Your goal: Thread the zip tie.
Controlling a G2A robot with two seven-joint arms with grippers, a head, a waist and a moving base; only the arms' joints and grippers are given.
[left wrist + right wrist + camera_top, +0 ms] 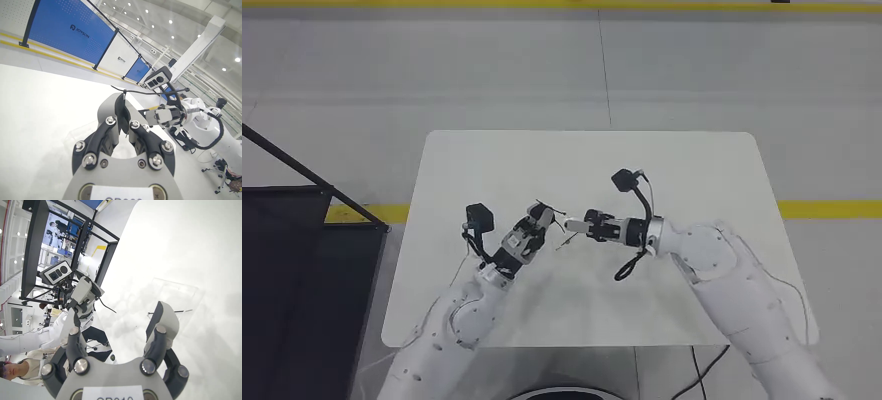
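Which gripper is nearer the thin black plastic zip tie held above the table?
Left. The left gripper is shut on the thin black plastic zip tie, fingers pinching it near its head. The right gripper is open, close by but off the tie.

The right gripper (117,308) is held spread wide over the table (170,247); at 10 o'clock a zip tie (107,307) is pinched by the left gripper (97,292).
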